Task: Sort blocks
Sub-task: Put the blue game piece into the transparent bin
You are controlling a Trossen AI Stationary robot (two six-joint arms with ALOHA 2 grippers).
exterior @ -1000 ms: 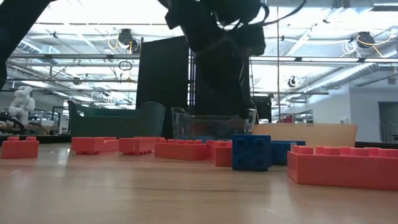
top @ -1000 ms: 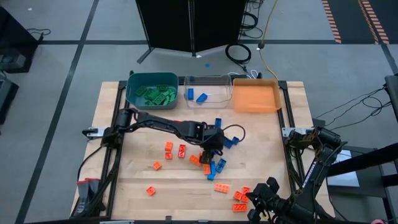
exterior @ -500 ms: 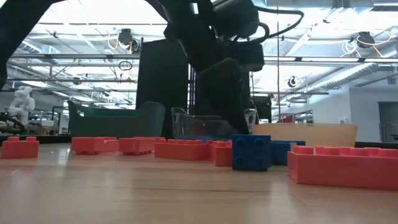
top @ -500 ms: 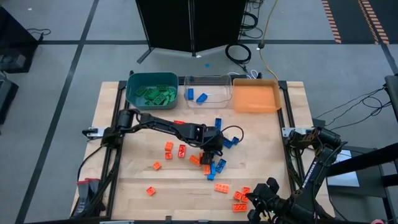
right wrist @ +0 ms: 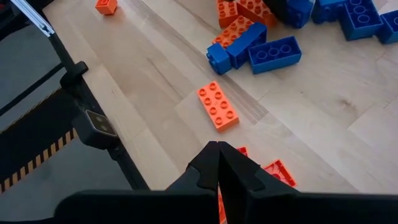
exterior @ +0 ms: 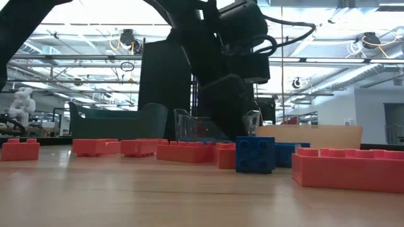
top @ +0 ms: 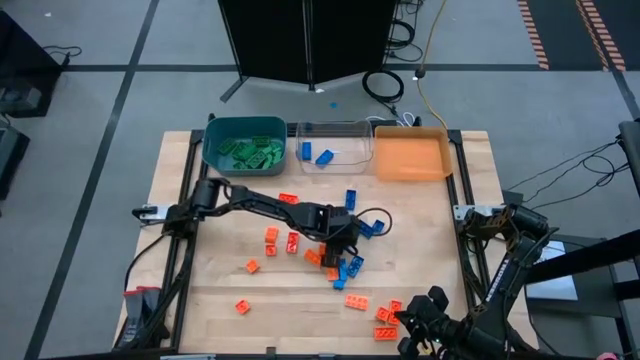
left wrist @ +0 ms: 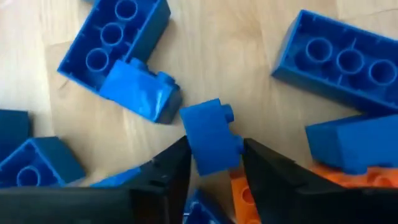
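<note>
- My right gripper is waiting at the near edge of the table, with its fingers pressed together and nothing in them.
- Orange blocks are lying just beside it, and more orange and blue ones are sitting loose in the middle of the table.
- My left gripper is reaching down into that middle pile, and its fingers are pinching a small blue block.
- I think I am doing the picking-up step now. The block is not lifted yet.
- Next I need to hold tight, lift straight up, and not bump the blue blocks around it.
- Far back, the clear bin is holding blue blocks, so this one should go there. The teal bin is holding green ones, and the orange bin looks empty.
</note>
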